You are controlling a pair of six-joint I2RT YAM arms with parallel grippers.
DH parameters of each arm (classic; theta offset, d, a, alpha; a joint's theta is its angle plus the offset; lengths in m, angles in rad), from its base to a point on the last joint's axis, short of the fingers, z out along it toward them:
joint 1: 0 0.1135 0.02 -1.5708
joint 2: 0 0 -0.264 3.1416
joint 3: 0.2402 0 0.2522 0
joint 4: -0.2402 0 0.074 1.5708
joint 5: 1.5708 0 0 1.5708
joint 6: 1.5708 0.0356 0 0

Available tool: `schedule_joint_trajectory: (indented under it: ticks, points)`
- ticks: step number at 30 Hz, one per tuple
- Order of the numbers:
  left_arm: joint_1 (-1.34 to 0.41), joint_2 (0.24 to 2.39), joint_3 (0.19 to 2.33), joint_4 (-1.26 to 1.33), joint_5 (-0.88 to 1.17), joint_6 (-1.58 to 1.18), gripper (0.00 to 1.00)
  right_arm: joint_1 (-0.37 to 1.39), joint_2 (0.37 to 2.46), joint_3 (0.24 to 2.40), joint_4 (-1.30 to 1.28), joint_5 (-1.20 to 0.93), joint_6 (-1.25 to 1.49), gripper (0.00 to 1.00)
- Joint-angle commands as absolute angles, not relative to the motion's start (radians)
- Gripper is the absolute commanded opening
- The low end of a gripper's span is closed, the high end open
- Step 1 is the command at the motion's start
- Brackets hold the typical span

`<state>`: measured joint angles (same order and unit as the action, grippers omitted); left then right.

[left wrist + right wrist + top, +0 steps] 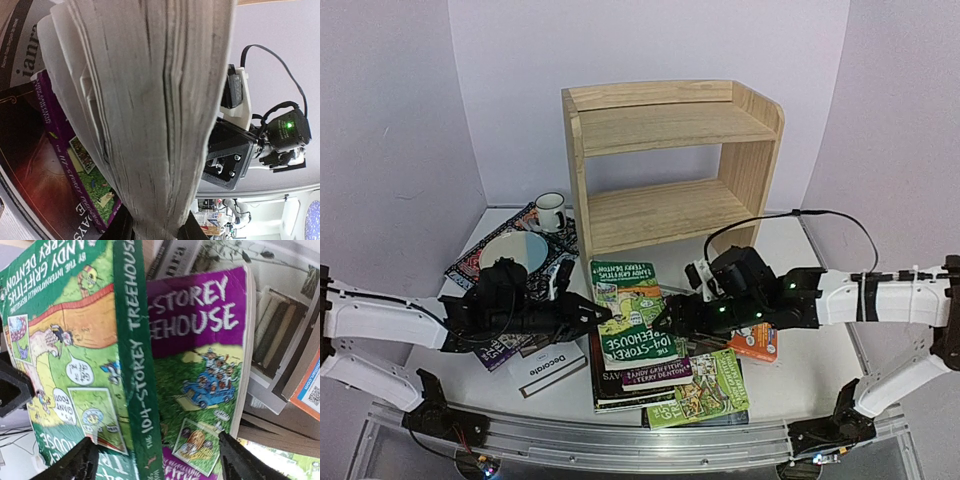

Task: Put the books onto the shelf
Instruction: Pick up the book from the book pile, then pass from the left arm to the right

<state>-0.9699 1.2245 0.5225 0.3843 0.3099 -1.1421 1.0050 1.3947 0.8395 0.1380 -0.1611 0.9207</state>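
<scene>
Between your two grippers, on top of the pile in front of the shelf, lies the green book, and the coming move turns on how it sits across that gap. Its long axis runs away from you towards the shelf, leaning a little left at the far end. Its page edge faces the left gripper and its spine faces the right gripper.

In the left wrist view the page block fills the space between the two black fingertips, which press on it from either side. From that I judge your left jaws are pinched on the green book's page edge.

Your right jaws stand wide. In the right wrist view the right fingers sit well apart, and between them show the spine and part of the purple book beneath. As far as I can see, they touch neither.

So your left arm has the book, and your right is just beside it, holding nothing. The shelf's open front lies straight beyond the book's far end. To my eye, you carry the book forward with the left and turn it upright, while the right can steady the spine side.
</scene>
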Motion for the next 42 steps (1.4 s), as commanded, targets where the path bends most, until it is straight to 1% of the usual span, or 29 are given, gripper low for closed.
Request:
schedule_joint_trajectory:
  ticks: [1,3,8,11,15,18,21,24,26,28,32,37,39,42]
  points:
    - [-0.971,1.102,0.543,0.482,0.333,-1.068,0.14,1.012,1.291,0.843,0.100,-0.165,0.893,0.90]
    - [-0.971,1.075,0.553,0.483,0.355,-1.052,0.14,1.011,1.256,0.848,0.100,-0.169,0.886,0.91]
    - [-0.971,1.045,0.584,0.482,0.403,-1.033,0.14,1.012,1.195,0.875,0.136,-0.235,0.839,0.89]
    - [-0.971,1.042,0.605,0.483,0.430,-1.027,0.14,1.011,1.133,0.883,0.145,-0.271,0.718,0.89]
    - [-0.971,1.048,0.635,0.482,0.451,-1.052,0.14,1.011,1.032,0.883,0.091,-0.286,0.480,0.89]
    - [-0.971,1.057,0.654,0.482,0.481,-1.057,0.14,1.011,1.016,0.931,-0.012,-0.245,0.376,0.90]
    - [-0.970,1.058,0.661,0.482,0.496,-1.063,0.14,1.011,1.028,0.966,-0.059,-0.266,0.345,0.90]
    - [-0.970,1.053,0.665,0.483,0.496,-1.037,0.14,1.011,1.070,0.994,-0.060,-0.272,0.413,0.85]
    - [-0.970,1.043,0.664,0.482,0.490,-1.017,0.14,1.011,1.111,1.016,-0.060,-0.249,0.522,0.76]
    - [-0.970,1.030,0.663,0.482,0.486,-0.991,0.13,1.011,1.149,1.029,-0.057,-0.256,0.631,0.73]
    - [-0.970,1.011,0.670,0.482,0.496,-0.960,0.13,1.011,1.184,1.000,0.005,-0.287,0.791,0.71]
    - [-0.971,1.007,0.676,0.483,0.494,-0.944,0.13,1.011,1.153,0.893,0.147,-0.281,0.928,0.65]
    - [-0.970,1.001,0.673,0.482,0.473,-0.940,0.13,1.012,1.137,0.842,0.252,-0.309,0.990,0.66]
    - [-0.971,0.986,0.662,0.483,0.416,-0.939,0.11,1.011,1.118,0.770,0.385,-0.337,1.073,0.72]
